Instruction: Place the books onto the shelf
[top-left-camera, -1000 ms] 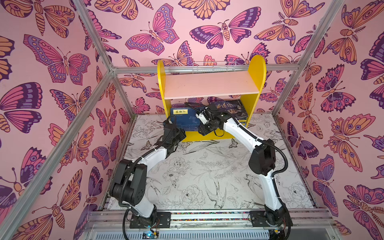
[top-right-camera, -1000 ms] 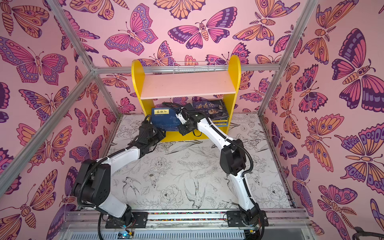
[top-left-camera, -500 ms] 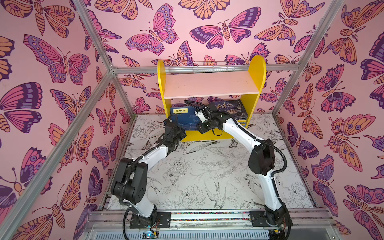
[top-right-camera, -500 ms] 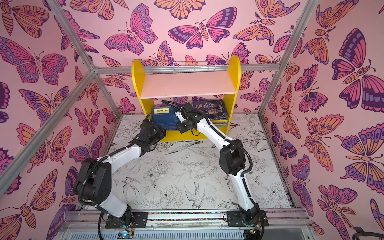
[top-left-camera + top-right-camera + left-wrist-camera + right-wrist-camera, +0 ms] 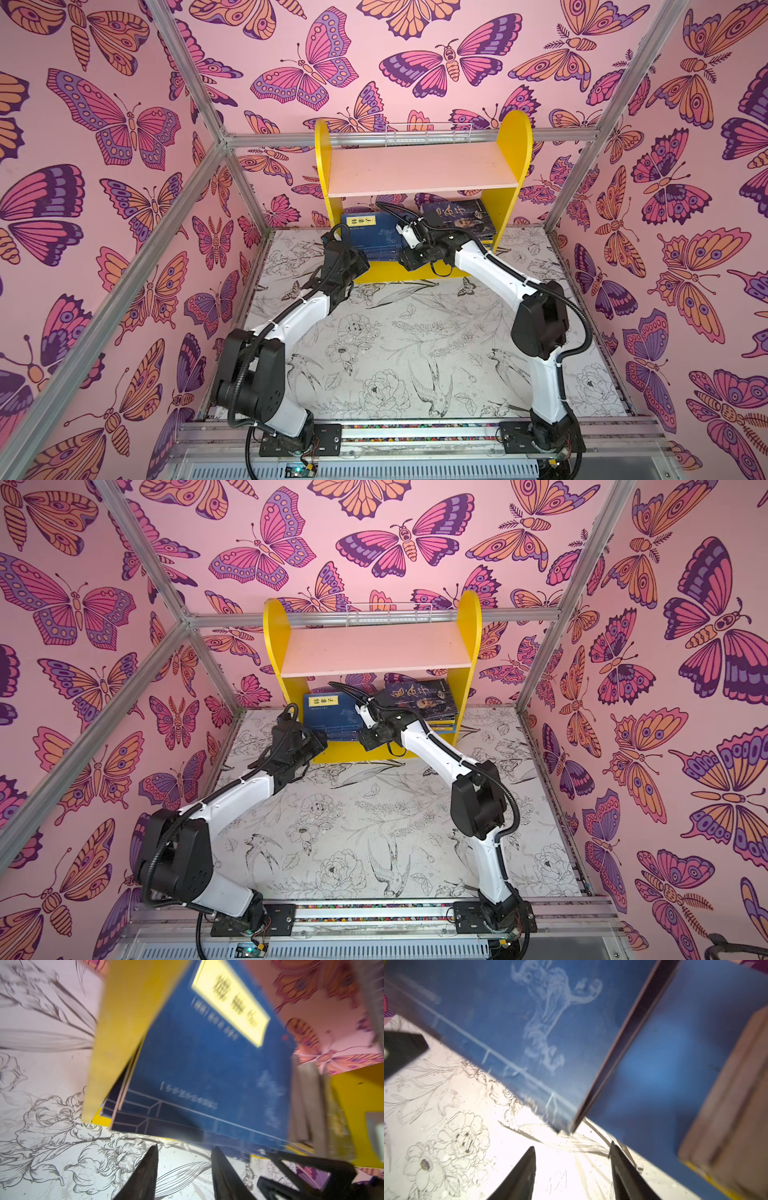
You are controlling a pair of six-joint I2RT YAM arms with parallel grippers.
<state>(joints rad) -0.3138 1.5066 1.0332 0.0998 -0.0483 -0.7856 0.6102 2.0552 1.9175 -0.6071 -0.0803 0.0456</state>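
Nr shelf (image 5: 419,170): both pincers (image 5: 185,1146) (image 5: 572,1145) half-open, empty.

Books (image 5: 374,237) lie in two side-by-side stacks low inside the shelf (image 5: 513,139).

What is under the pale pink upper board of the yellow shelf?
Two stacks: navy-blue paperbacks with a yellow label, and dark paperbacks with a portrait cover. From above, the right arm covers the space between them; lower books are hidden.

Blurry navy book (image 5: 207,1068) w/ yellow label, by yellow shelf panel (image 5: 124,1022); tool (image 5: 185,1147) tips apart
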